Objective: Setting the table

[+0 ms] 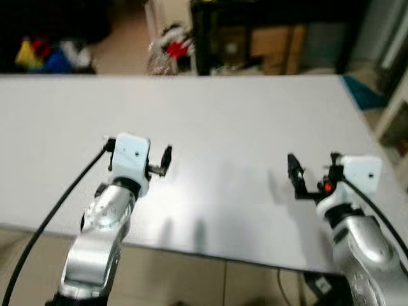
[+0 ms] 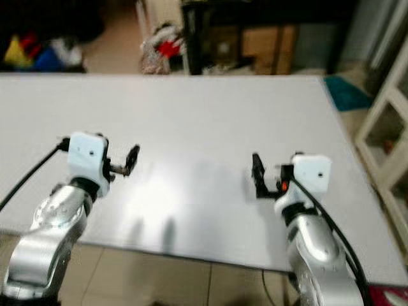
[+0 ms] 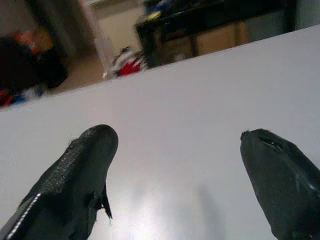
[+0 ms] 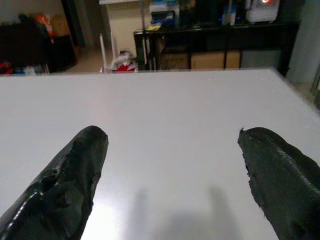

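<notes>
A bare white table (image 1: 223,108) spreads out in front of me, with no dishes or cutlery on it. Over its near edge, left of centre, my left gripper (image 1: 157,162) hovers open and holds nothing. The left wrist view looks between its two black fingers (image 3: 75,175) at plain tabletop. My right gripper (image 1: 313,168) is over the near right part of the table, also open and empty. The right wrist view has the same bare surface between the right gripper's fingers (image 4: 275,175).
Beyond the far edge stands a dark shelf unit (image 1: 274,32) with cardboard boxes. Colourful clutter (image 1: 44,54) and a red and white heap (image 1: 172,44) lie on the floor. White furniture (image 2: 382,127) stands to the right of the table. Tiled floor runs below the near edge.
</notes>
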### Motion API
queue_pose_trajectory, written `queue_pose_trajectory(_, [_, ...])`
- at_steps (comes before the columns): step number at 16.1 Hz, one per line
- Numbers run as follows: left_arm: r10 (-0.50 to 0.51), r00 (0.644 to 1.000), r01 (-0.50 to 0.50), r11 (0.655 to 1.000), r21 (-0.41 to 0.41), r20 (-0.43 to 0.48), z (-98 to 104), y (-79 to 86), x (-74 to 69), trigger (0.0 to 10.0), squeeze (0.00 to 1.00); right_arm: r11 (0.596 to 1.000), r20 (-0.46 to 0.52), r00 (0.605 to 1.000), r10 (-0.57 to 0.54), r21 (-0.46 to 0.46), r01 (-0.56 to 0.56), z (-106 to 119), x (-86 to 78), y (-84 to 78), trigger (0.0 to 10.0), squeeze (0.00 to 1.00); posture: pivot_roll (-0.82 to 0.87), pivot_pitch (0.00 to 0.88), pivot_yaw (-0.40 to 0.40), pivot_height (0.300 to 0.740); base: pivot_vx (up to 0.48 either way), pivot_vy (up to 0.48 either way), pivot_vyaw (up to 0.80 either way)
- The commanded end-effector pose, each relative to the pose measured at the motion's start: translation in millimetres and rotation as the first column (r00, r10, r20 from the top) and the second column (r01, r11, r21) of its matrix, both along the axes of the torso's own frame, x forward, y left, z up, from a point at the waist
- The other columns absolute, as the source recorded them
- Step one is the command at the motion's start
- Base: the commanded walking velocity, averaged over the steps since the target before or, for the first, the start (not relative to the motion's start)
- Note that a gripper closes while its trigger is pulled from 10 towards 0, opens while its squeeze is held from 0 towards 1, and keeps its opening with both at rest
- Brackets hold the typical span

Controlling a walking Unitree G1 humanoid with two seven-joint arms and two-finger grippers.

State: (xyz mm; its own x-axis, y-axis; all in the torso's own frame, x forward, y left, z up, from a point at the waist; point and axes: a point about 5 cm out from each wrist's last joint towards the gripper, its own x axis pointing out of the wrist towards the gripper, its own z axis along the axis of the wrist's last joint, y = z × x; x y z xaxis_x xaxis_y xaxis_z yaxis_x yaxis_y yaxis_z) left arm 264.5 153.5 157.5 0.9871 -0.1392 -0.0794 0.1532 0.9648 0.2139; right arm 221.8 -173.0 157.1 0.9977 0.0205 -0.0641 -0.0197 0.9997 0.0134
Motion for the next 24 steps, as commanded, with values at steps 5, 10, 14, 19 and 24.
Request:
queue_pose_trajectory(5, [0.012, 1.000, -0.012, 1.000, 0.004, -0.013, -1.3, 5.1, -1.6, 10.0, 0.00, 0.992, 0.012, 0.994, -0.113, -0.062, 0.114, -3.0, 1.4, -6.1, 10.0, 1.00, 0.03, 0.000, 0.095, 0.740, 0.000, 0.344, 0.00])
queue_pose_trajectory(10, [0.005, 1.000, -0.005, 1.000, 0.005, -0.010, 0.7, 3.7, -1.9, 10.0, 0.00, 1.000, 0.001, 1.000, -0.017, 0.024, 0.017, -3.7, 1.7, 4.6, 10.0, 0.00, 0.04, 0.000, 0.090, 0.740, 0.000, 0.343, 0.00])
queue_pose_trajectory(14, [0.011, 1.000, -0.010, 1.000, 0.003, -0.013, 0.8, 4.1, -2.8, 10.0, 0.00, 0.997, 0.000, 0.999, 0.049, 0.056, -0.049, -2.5, 1.4, 11.3, 10.0, 0.00, 0.05, 0.000, 0.081, 0.740, 0.000, 0.344, 0.00])
queue_pose_trajectory(19, [0.020, 1.000, -0.020, 1.000, 0.001, -0.022, -0.2, 5.5, -4.5, 10.0, 0.00, 0.995, -0.017, 0.997, 0.074, 0.065, -0.073, -3.7, 2.7, 13.1, 10.0, 0.00, 0.06, 0.000, 0.073, 0.740, 0.000, 0.341, 0.00])
queue_pose_trajectory(24, [0.032, 0.999, -0.032, 0.999, -0.004, -0.027, -1.3, 5.9, -5.9, 10.0, 0.00, 0.992, -0.030, 0.995, 0.098, 0.078, -0.095, -4.9, 4.4, 14.7, 10.0, 0.00, 0.06, 0.000, 0.062, 0.740, 0.000, 0.342, 0.00])
